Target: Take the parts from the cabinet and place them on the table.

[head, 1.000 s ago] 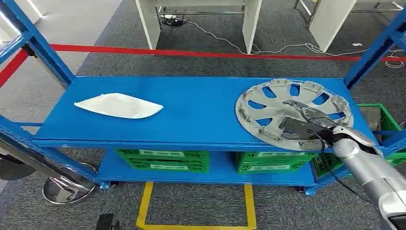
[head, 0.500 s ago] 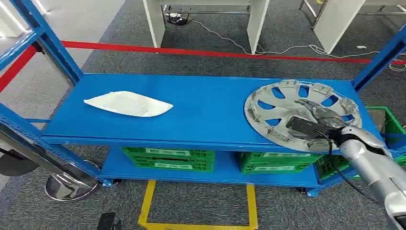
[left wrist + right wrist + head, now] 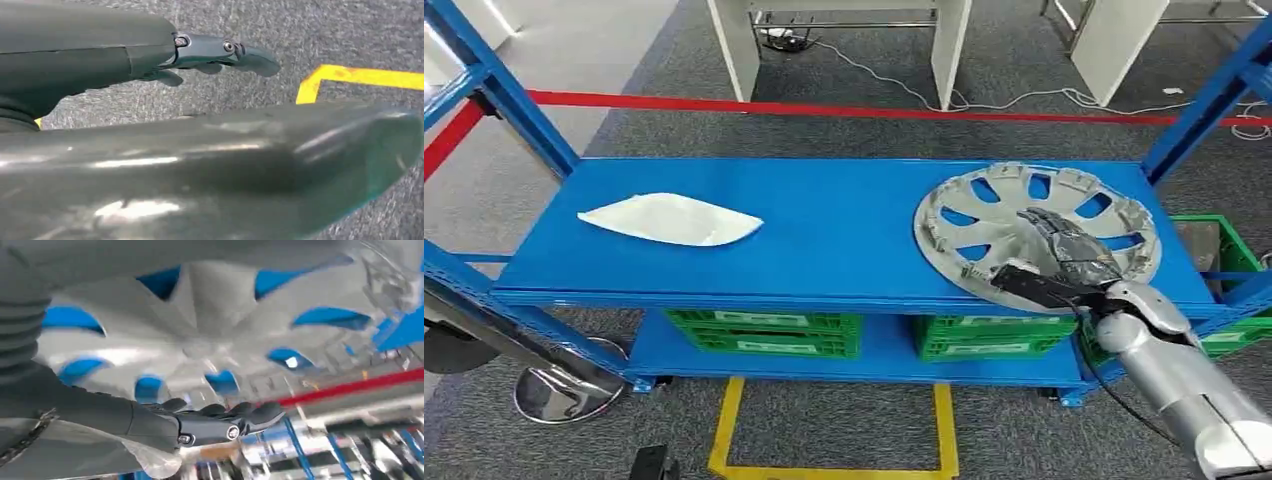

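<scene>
The right robot hand (image 3: 1064, 262) is laid over the near part of the hubcap (image 3: 1036, 232), dark fingers (image 3: 1056, 232) stretched across the spokes toward the hub. From the right wrist view the fingers (image 3: 235, 416) are seen lying close along the silver face of the hubcap (image 3: 210, 305), blue showing through the cutouts. Whether anything is really gripped or the robot hand is just resting flat on top can't be told, so that's left open. The silver right arm (image 3: 1179, 385) is brought in from the lower right corner of the head view.

The hubcap is sat flat on the right end of the top shelf (image 3: 824, 225) of the blue cabinet, its near rim just about at the front edge. Well apart from it, toward the left end of the same shelf, a white part (image 3: 669, 219) with pointed ends is lying flat.

The left robot hand (image 3: 210, 50) is seen in the left wrist view hanging over grey carpet (image 3: 350, 30), fingers held out fairly straight and loosely apart with nothing in them. A yellow line (image 3: 350, 77) is marked on the carpet below it.

On the lower shelf, green crates (image 3: 764, 333) are lined up, with another green crate (image 3: 1224, 250) just beside the cabinet on the right. Red tape (image 3: 824, 108) is run across the carpet behind the cabinet, and white table legs (image 3: 949, 50) with loose cables are seen further back.
</scene>
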Controlling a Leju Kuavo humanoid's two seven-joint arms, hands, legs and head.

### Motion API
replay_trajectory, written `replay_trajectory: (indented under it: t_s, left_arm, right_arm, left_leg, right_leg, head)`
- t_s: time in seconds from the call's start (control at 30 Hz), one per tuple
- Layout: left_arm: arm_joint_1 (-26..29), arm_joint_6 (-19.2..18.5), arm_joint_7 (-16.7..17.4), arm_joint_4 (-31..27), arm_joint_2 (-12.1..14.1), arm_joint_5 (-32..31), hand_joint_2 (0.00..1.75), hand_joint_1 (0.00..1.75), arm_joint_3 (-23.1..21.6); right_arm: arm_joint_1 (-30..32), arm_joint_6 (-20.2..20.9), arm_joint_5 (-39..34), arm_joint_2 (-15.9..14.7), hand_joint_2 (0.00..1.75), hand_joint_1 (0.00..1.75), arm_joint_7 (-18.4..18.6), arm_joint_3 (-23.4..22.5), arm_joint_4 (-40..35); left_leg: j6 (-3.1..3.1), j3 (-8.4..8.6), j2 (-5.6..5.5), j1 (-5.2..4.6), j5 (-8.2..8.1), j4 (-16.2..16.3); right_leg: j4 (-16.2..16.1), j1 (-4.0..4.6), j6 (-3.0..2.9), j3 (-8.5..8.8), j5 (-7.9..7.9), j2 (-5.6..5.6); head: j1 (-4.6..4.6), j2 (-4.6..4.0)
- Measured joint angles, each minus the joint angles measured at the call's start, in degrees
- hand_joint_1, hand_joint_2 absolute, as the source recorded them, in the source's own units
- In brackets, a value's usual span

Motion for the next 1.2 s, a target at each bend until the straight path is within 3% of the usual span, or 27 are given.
replay_trajectory:
  t_s: [0.1,0.13,0.17,0.2,0.3,0.33,0.53,0.57,0.6,0.63,0.73,0.8,0.9,0.93,0.97,1.0,1.07,1.1,1.13,1.2]
  left_arm:
    - [0.0,0.0,0.0,0.0,-0.1,-0.1,0.0,0.0,0.1]
    - [0.1,0.0,0.0,0.0,-0.1,-0.1,0.0,0.0,0.2]
    - [0.1,0.0,0.0,0.0,-0.2,-0.1,0.0,0.0,0.2]
    - [0.0,0.0,0.0,0.0,-0.2,-0.3,0.0,0.0,0.2]
    - [0.0,-0.2,0.0,0.0,-0.2,-0.6,0.0,0.0,0.3]
    - [0.0,-0.2,0.0,0.0,-0.2,-0.6,0.0,0.0,0.3]
    - [0.1,-0.2,0.0,0.0,-0.2,-0.6,0.0,0.0,0.3]
    - [0.1,-0.2,0.0,0.0,-0.2,-0.6,0.0,0.0,0.3]
    - [0.0,-0.2,0.0,0.0,-0.2,-0.7,0.0,0.0,0.3]
    - [-0.1,-0.2,0.0,0.0,-0.2,-0.8,0.0,0.0,0.3]
    - [0.0,-0.2,-0.1,0.0,-0.1,-0.9,0.0,0.0,0.3]
    - [0.0,-0.2,-0.1,0.0,-0.1,-1.0,0.0,0.0,0.3]
    - [0.0,-0.2,0.0,0.0,0.1,-1.1,0.0,0.0,0.4]
    - [0.1,-0.2,0.0,0.0,0.1,-1.2,0.0,0.0,0.4]
    - [0.1,-0.2,0.0,0.0,0.1,-1.2,0.0,0.0,0.4]
    - [0.1,-0.2,0.0,0.0,0.1,-1.2,0.0,0.0,0.4]
    - [0.0,-0.2,0.0,0.0,0.2,-1.4,0.0,0.0,0.5]
    - [0.0,-0.2,0.0,0.0,0.2,-1.5,0.0,0.0,0.6]
    - [-0.1,-0.2,0.0,0.0,0.2,-1.6,0.0,0.0,0.8]
    - [-0.1,-0.2,0.0,0.0,0.1,-1.7,0.0,0.0,0.9]
  right_arm:
    - [2.0,0.3,1.4,0.0,1.75,0.0,-0.3,-0.7,-2.8]
    - [2.5,0.7,1.6,0.0,1.75,0.0,-0.4,-0.9,-3.9]
    - [3.0,1.1,1.9,-0.1,1.75,0.0,-0.4,-1.1,-4.7]
    - [3.3,2.0,2.2,-0.2,1.75,0.0,-0.4,-1.7,-5.5]
    - [4.9,3.6,2.7,-0.8,1.75,0.0,-0.5,-2.1,-6.7]
    - [5.4,3.7,2.8,-0.8,1.75,0.0,-0.5,-2.1,-6.9]
    - [5.8,3.7,2.8,-0.8,1.75,0.0,-0.5,-2.2,-7.0]
    - [6.2,3.8,2.8,-0.9,1.75,0.0,-0.6,-2.2,-7.3]
    - [6.1,4.8,3.1,-1.2,1.75,0.0,-1.1,-2.7,-8.0]
    - [6.1,5.2,3.3,-1.3,1.75,0.0,-1.2,-2.7,-8.0]
    - [6.5,6.3,3.6,-1.6,1.75,0.0,-1.2,-2.7,-8.0]
    - [6.3,7.0,3.9,-1.9,1.75,0.0,-1.2,-2.7,-8.0]
    - [6.2,8.0,4.1,-2.3,1.75,0.0,-1.2,-2.7,-7.8]
    - [6.2,8.4,4.1,-2.4,1.75,0.0,-1.2,-2.7,-7.6]
    - [6.2,8.7,4.1,-2.5,1.75,0.0,-1.2,-2.7,-7.4]
    - [6.2,9.0,4.1,-2.5,1.75,0.0,-1.1,-2.6,-7.3]
    - [5.6,9.6,4.1,-2.8,1.75,0.0,-0.9,-2.6,-6.9]
    - [5.2,9.8,4.1,-3.0,1.75,0.02,-0.9,-2.6,-6.6]
    - [4.7,10.1,4.1,-3.1,1.75,1.75,-0.6,-2.6,-6.1]
    - [4.2,10.4,4.1,-3.3,1.75,1.75,0.4,-2.6,-5.2]
  left_leg:
    - [0.02,-0.16,-0.02,-0.17,-0.06,-0.7]
    - [0.3,-0.02,-0.06,-0.03,0.18,-1.3]
    - [0.57,0.5,0.0,0.5,0.64,-2.0]
    - [0.75,0.6,0.03,0.41,0.67,-2.2]
    - [1.01,0.52,0.04,0.34,0.63,-2.2]
    - [1.01,0.52,0.03,0.31,0.63,-2.2]
    - [1.01,0.55,0.02,0.29,0.63,-2.2]
    - [0.99,0.57,0.02,0.27,0.62,-2.1]
    - [0.37,0.49,0.01,0.02,0.25,-1.6]
    - [0.09,0.29,-0.02,-0.18,0.15,-1.2]
    - [-0.41,0.28,0.02,-0.11,0.2,-1.2]
    - [-1.2,-0.31,0.05,-0.06,-1.65,0.6]
    - [-2.05,-6.02,0.07,0.42,-8.09,13.7]
    - [-2.11,-7.52,0.07,0.45,-8.79,16.9]
    - [-2.11,-7.68,0.07,0.45,-8.18,17.2]
    - [-1.97,-6.83,0.07,0.45,-6.24,15.2]
    - [-1.19,-2.5,0.05,0.39,-0.74,5.5]
    - [-0.56,-0.54,0.02,0.21,0.89,1.1]
    - [-0.24,0.26,0.08,0.08,0.13,-0.6]
    - [-0.21,0.09,0.05,-0.07,-0.22,-0.9]
  right_leg:
    - [-0.3,-0.17,0.94,-0.19,0.25,-0.12]
    - [-0.4,-0.07,1.34,-0.07,0.27,-0.14]
    - [-0.1,-0.31,1.6,-0.74,-0.3,-0.09]
    - [1.5,-0.2,1.73,-1.29,-1.52,-0.09]
    - [15.6,-0.25,2.29,-8.13,-7.67,-0.03]
    - [17.3,-0.25,2.35,-9.03,-7.97,-0.04]
    - [17.7,-0.25,2.38,-9.37,-7.61,-0.05]
    - [15.7,-0.26,2.36,-8.48,-5.72,-0.06]
    - [-0.2,-0.18,2.03,-0.22,-0.22,-0.23]
    - [-0.5,-0.08,1.36,0.29,0.04,0.05]
    - [-0.2,-0.01,0.5,0.07,0.07,0.07]
    - [-0.4,-0.44,-0.05,0.21,0.23,-0.02]
    - [-0.3,-0.42,-0.33,0.18,0.2,-0.07]
    - [-0.3,-0.41,-0.36,0.18,0.17,-0.07]
    - [-0.3,-0.41,-0.36,0.2,0.16,-0.05]
    - [-0.3,-0.38,-0.35,0.21,0.15,0.0]
    - [-0.3,-0.29,-0.28,0.42,0.12,0.07]
    - [-0.3,-0.3,-0.21,0.42,0.07,0.06]
    - [-0.1,0.15,0.19,0.19,-0.07,0.15]
    - [-0.3,-0.06,0.81,-0.04,0.13,0.04]
  head:
    - [-0.09,0.0]
    - [-0.04,0.0]
    - [-0.02,0.0]
    - [0.07,0.0]
    - [0.2,0.0]
    - [0.26,0.0]
    - [0.24,0.0]
    - [0.22,0.0]
    - [0.24,0.0]
    - [0.13,0.0]
    - [0.11,0.0]
    - [-0.1,0.0]
    - [-0.2,0.0]
    - [-0.2,0.0]
    - [-0.2,0.0]
    - [-0.22,0.0]
    - [-0.22,0.0]
    - [-0.2,0.0]
    - [-0.15,0.0]
    - [-0.07,0.0]
